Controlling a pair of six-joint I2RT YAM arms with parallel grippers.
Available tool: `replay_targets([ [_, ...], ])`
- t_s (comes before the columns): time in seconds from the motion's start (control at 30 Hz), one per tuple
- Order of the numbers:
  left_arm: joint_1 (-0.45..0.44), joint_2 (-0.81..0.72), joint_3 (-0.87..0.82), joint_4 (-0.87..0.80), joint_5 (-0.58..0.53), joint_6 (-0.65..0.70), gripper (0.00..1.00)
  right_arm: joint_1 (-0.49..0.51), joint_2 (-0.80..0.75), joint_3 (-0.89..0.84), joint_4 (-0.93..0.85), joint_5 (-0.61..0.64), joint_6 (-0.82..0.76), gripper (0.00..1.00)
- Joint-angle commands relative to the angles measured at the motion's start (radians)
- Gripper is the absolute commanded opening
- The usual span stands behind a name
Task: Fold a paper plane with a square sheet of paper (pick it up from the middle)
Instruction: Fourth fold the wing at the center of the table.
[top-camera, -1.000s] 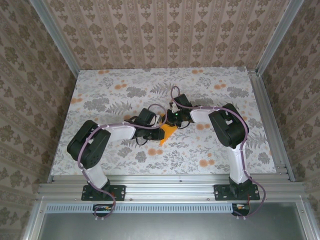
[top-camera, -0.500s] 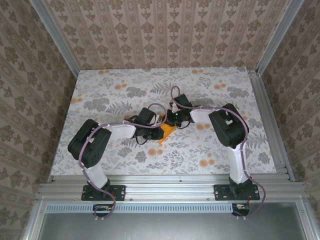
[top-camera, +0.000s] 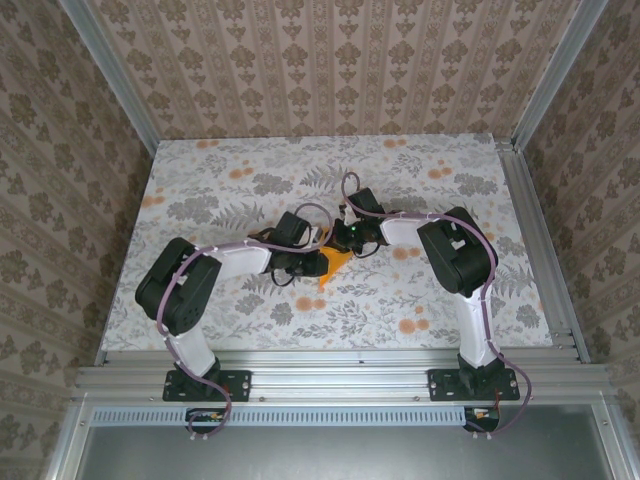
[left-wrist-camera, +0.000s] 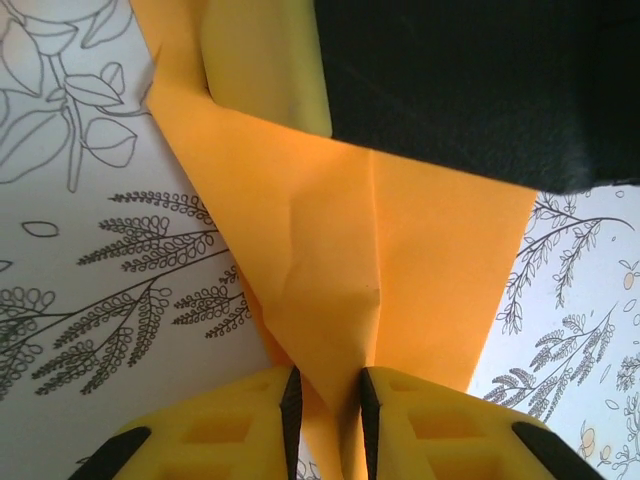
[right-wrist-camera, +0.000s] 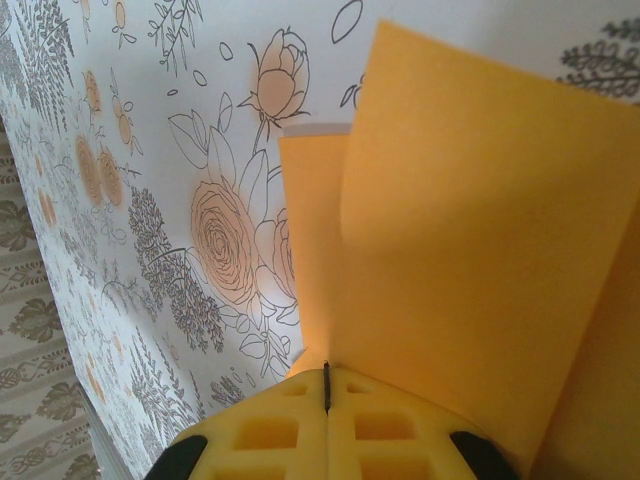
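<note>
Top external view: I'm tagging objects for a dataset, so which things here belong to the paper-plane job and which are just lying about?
Job in hand:
square sheet of paper, orange, partly folded
left arm, jaws part open around the paper
right arm, jaws shut on the paper

Just there:
floral table cover
patterned walls
metal frame

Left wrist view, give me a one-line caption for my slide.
Left gripper straddling the narrow end of the creased orange paper above a flower-printed tablecloth.
</note>
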Motion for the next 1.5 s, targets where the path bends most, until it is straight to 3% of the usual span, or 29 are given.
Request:
replay_targets([
  [0.0,0.01,-0.015,0.028,0.005,0.015,0.0,0.25,0.006,0.0,-0.019,-0.09,0.041,-0.023,0.07],
  [0.4,0.021,-0.007,0.019,0.025,0.047,-0.016,0.26,0.006,-0.003,-0.025,-0.092,0.043,-0.026,0.06],
  [0.7,0.021,0.007,0.013,0.041,0.07,-0.02,0.12,0.006,-0.002,-0.022,-0.095,0.043,-0.029,0.06],
  [1.47,-0.003,0.058,0.039,-0.057,-0.028,0.038,0.1,0.006,-0.014,-0.017,-0.099,0.047,-0.034,0.06],
])
